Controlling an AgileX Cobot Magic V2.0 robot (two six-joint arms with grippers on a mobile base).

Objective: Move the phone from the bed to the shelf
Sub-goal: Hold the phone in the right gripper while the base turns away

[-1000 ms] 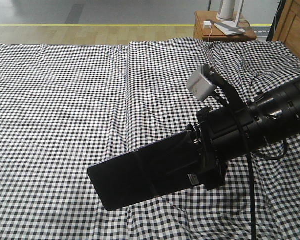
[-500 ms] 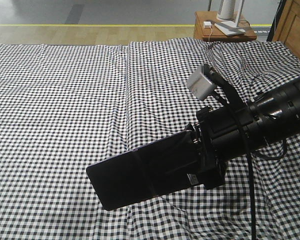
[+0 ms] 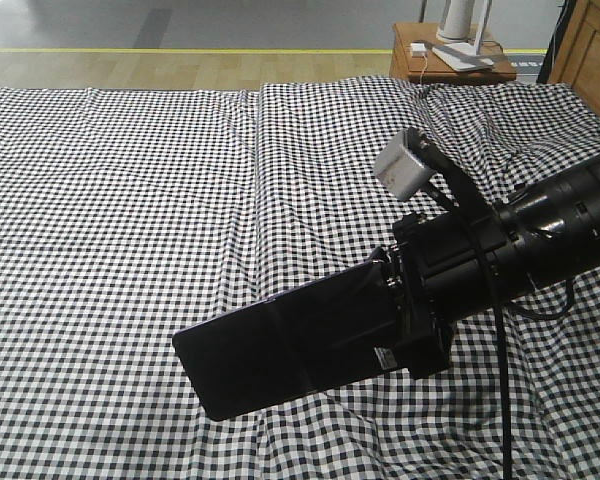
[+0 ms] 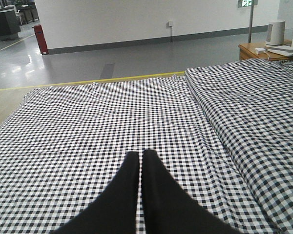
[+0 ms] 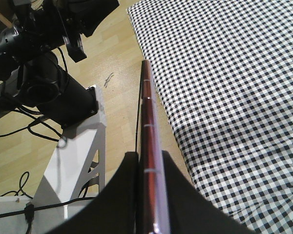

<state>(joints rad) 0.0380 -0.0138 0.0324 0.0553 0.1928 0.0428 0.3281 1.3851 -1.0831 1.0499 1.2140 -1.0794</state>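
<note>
The phone, a glossy black slab, hangs in the air above the checked bed, with my right gripper shut on its right end. In the right wrist view the phone shows edge-on with a pinkish rim, clamped between both black fingers of the right gripper, over the bed's edge. My left gripper is shut with nothing in it, well above the bed. A pale wooden unit shows only a corner at the back right; I cannot tell if it is the shelf.
A small brown bedside table with a white device stands behind the bed, and shows too in the left wrist view. Beside the bed are wood floor, the robot's white frame, cables and a black arm.
The phone's free end has drifted very slightly to the left. The grip on it is unchanged.
</note>
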